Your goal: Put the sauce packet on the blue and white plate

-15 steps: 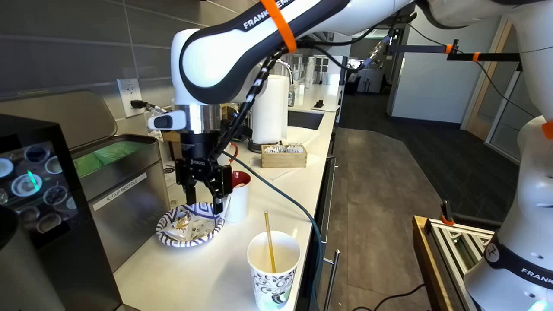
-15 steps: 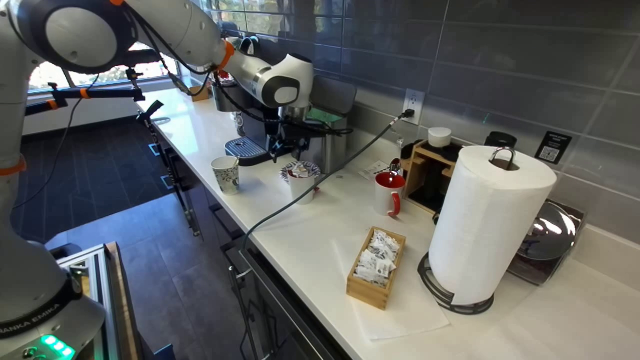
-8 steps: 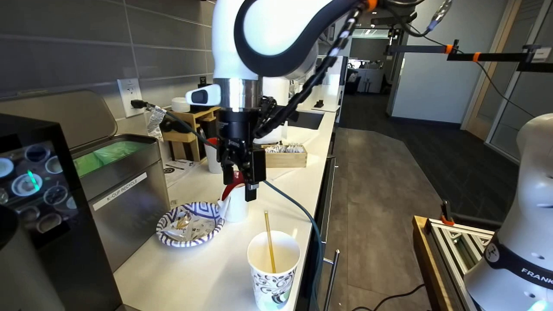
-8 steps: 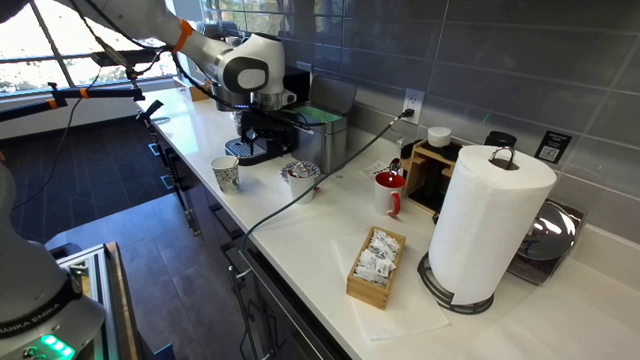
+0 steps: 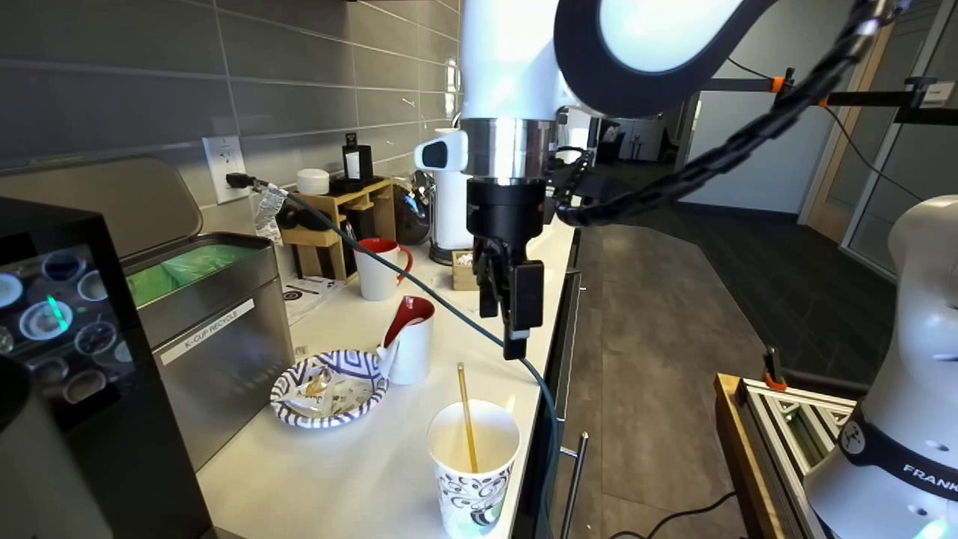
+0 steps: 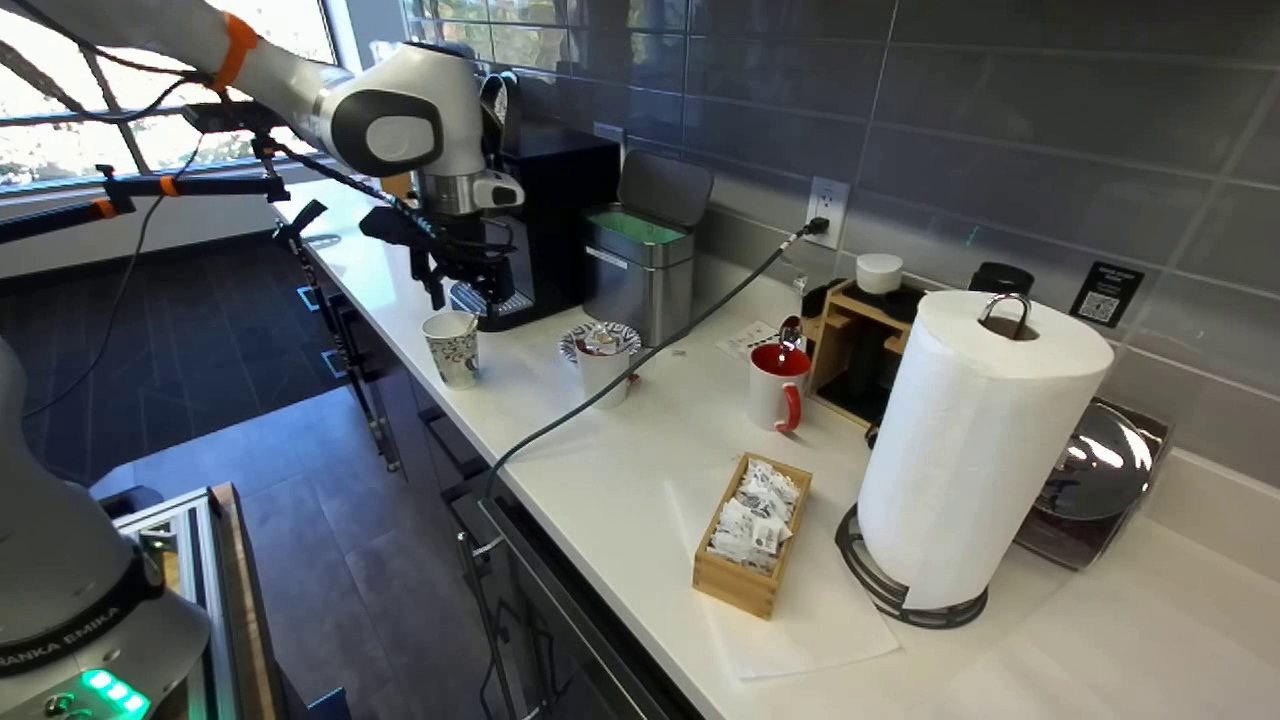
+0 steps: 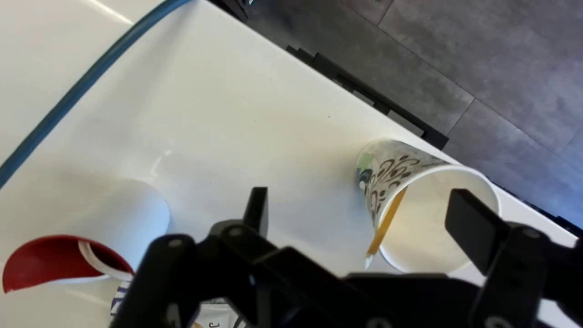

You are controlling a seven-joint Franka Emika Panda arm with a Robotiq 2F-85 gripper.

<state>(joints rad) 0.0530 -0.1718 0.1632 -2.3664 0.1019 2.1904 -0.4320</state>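
Note:
The blue and white plate [image 5: 296,419] rests on the counter beside a mug. In an exterior view, a crinkled sauce packet [image 5: 320,393], pale with a gold patch, lies inside it. Part of the packet [image 7: 217,315] and of the plate's rim [image 7: 118,296] also show in the wrist view, mostly hidden behind my gripper. The plate [image 6: 570,345] is partly behind the mug in an exterior view. My gripper [image 5: 503,329] is open and empty, raised above the counter near its front edge. In the wrist view, my open fingers [image 7: 362,216] appear over the paper cup.
A patterned paper cup [image 5: 475,486] with a stirrer stands near the counter's edge. A white mug with red inside [image 5: 412,352] stands by the plate. A blue cable [image 5: 456,311] crosses above the counter. A bin [image 6: 640,290] and coffee machine [image 6: 550,220] stand behind.
My gripper has moved from above the plate towards the counter's front edge and the paper cup, staying raised. The plate and the packet in it have not moved.

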